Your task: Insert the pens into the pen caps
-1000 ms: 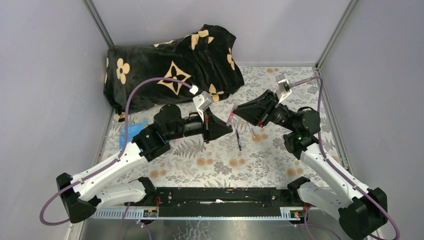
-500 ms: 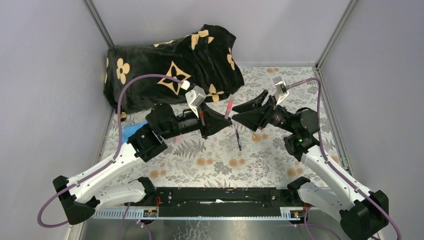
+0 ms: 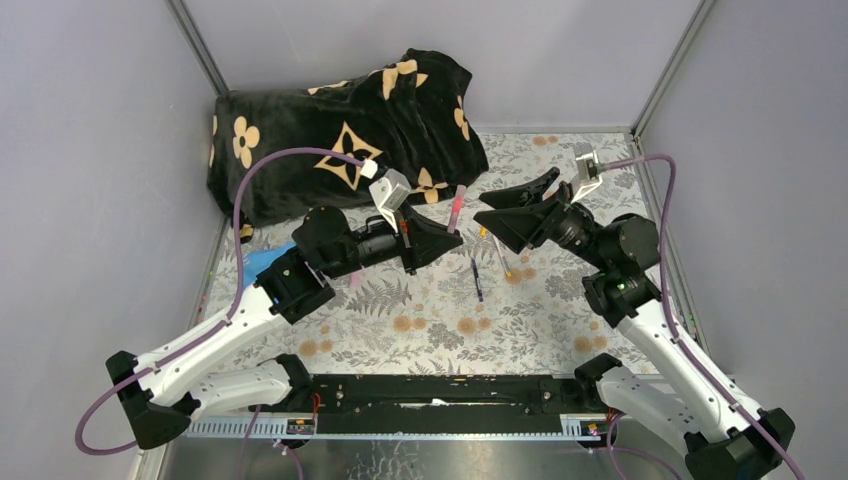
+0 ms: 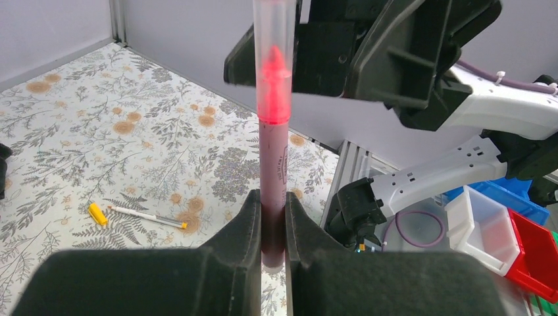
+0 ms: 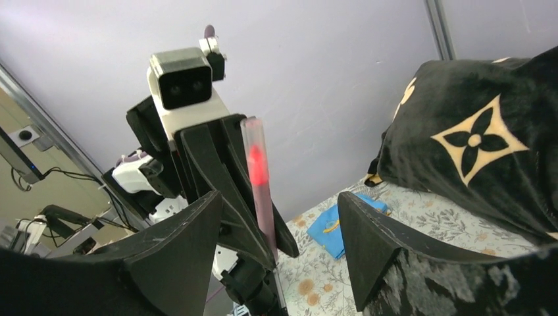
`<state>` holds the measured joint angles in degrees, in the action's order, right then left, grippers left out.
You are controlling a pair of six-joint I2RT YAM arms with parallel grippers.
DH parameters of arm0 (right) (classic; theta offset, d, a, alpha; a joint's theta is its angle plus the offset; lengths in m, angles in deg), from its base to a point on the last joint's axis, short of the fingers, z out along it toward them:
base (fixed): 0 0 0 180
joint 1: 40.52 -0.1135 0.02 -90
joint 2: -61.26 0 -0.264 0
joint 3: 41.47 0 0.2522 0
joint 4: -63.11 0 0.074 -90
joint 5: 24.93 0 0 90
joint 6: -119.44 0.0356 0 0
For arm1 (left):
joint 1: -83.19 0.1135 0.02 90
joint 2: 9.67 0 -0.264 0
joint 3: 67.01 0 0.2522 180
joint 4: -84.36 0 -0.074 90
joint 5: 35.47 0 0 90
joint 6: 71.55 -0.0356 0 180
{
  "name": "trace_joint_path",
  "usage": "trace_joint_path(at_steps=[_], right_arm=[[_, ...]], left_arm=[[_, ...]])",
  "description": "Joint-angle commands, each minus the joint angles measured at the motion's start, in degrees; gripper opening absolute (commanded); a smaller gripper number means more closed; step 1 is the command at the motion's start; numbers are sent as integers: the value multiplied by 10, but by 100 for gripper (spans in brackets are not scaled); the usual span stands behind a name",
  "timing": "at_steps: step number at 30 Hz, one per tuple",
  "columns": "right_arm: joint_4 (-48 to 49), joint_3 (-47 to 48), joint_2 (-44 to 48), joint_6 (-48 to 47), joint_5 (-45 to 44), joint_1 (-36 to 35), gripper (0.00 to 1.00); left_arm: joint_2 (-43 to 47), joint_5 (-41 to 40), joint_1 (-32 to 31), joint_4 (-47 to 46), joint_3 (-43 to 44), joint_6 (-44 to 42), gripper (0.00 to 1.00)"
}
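My left gripper (image 3: pixel 452 238) (image 4: pixel 270 197) is shut on a pink pen (image 3: pixel 457 208) (image 4: pixel 273 151) and holds it upright above the table. A clear cap (image 4: pixel 274 52) sits over the pen's red tip. My right gripper (image 3: pixel 490 208) (image 5: pixel 279 224) is open and empty, its jaws wide apart just right of the pen (image 5: pixel 260 184) and not touching it. A dark blue pen (image 3: pixel 476 278) lies on the table below. A white pen (image 3: pixel 502 255) (image 4: pixel 146 216) lies to its right with an orange-yellow cap (image 4: pixel 97 212) beside it.
A black blanket with tan flowers (image 3: pixel 350 130) fills the back left. A blue flat card (image 3: pixel 262 262) (image 5: pixel 342 227) lies under the left arm, a small pink piece (image 3: pixel 353 281) near it. Grey walls close three sides. Coloured bins (image 4: pixel 500 237) stand off the table.
The right gripper, closed round the pen's top a second ago, has opened and drawn back to the right. The left gripper keeps the pen and has lifted it a little.
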<state>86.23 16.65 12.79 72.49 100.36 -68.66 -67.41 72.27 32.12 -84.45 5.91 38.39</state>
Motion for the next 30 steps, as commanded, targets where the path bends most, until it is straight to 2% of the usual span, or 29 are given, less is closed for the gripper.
trace_joint_path(at_steps=[1, 4, 7, 15, 20, 25, 30], right_arm=[[-69, 76, -2, -34, -25, -4, 73], [-146, 117, -11, -59, -37, -4, 74], [-184, 147, -21, -66, -51, -8, 75], [-201, 169, -44, -68, -77, -33, 74], [-204, 177, -61, -72, -60, -44, 72], [-187, 175, -71, -69, -48, -59, 66], [-179, 174, -71, -72, -49, -62, 54]], left_arm=[[-8, -2, -3, 2, 22, -7, 0], [-11, 0, -3, 0, 22, -5, 0], [-14, -2, -3, 3, 24, -6, 0], [-21, -1, -3, 12, 31, -10, 0], [-24, 1, -3, 12, 31, -10, 0], [-33, 3, -3, 17, 34, -11, 0], [-39, 6, -3, 19, 39, -12, 0]])
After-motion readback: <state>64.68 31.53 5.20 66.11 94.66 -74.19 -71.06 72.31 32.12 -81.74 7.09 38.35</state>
